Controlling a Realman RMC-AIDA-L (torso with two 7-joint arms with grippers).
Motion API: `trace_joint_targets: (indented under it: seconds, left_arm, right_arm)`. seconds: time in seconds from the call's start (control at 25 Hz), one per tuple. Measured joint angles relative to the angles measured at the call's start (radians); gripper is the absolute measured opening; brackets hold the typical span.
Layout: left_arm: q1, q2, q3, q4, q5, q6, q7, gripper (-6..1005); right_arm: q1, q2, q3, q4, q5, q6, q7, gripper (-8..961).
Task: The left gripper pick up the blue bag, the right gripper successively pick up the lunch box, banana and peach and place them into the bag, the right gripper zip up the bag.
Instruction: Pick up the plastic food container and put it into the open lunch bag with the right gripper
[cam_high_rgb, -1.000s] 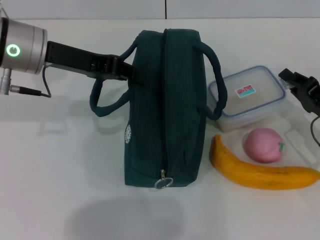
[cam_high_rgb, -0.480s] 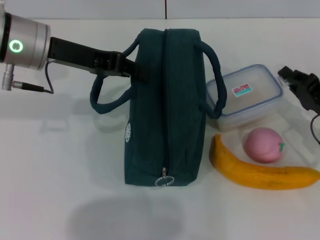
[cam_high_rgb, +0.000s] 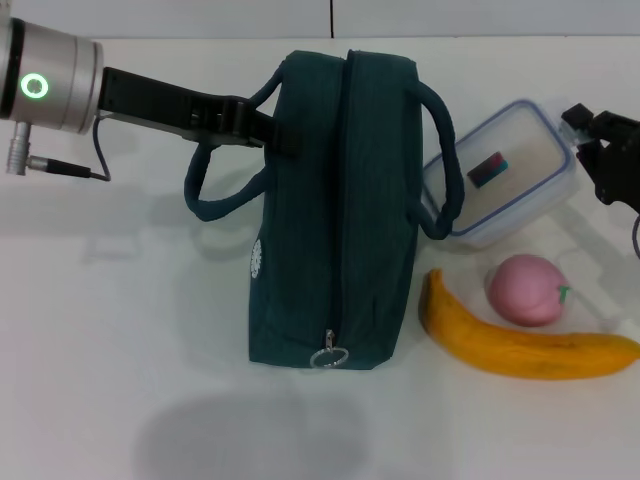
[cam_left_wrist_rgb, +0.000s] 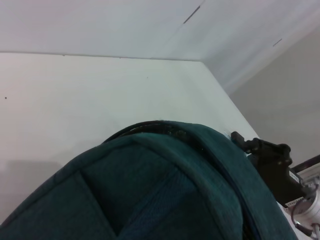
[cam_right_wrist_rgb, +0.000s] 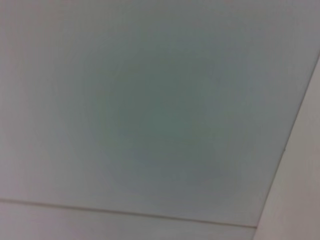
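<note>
At right of the head view, the right pincer (cam_high_rgb: 590, 150), apparently closed on its far-right edge, holds the box (cam_high_rgb: 500, 172) tilted, the unzipped bag (cam_high_rgb: 335, 210) lying left at centre, left pincer (cam_high_rgb: 272, 135) at its handle, grip unclear.

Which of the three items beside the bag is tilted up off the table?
The lunch box, at the right gripper, is tipped up; the banana and peach lie flat.

White surface (cam_high_rgb: 120, 330), pale wall (cam_high_rgb: 200, 18) behind.
The surface lay plain and white across the head view, soft grey shadows pooled near its front edge, and one thin dark vertical seam (cam_high_rgb: 331, 18) ran down the back wall.
</note>
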Motion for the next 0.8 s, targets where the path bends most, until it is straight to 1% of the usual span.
trace_joint_targets:
  seconds: [0.16,0.36,0.6,0.8]
  left_arm:
    - [0.0,0.0,-0.003,0.0,-0.001,-0.001,0.003,47]
    - [-0.004,-0.001,-0.003,0.0,-0.002,-0.005,0.007,47]
    - [-0.014,-0.001,-0.004,0.0,-0.002,-0.016,0.008,47]
    - [-0.024,-0.002,-0.001,-0.005,-0.002,-0.021,0.009,47]
  right_arm:
    - [-0.007,0.0,0.001,-0.001,0.045,-0.002,0.059,114]
    - [-0.009,0.0,0.003,0.002,0.09,-0.03,0.07,123]
    - [-0.009,0.001,0.004,0.005,0.178,-0.125,0.07,133]
    - [0.004,0.0,0.004,-0.01,0.298,-0.246,0.07,141]
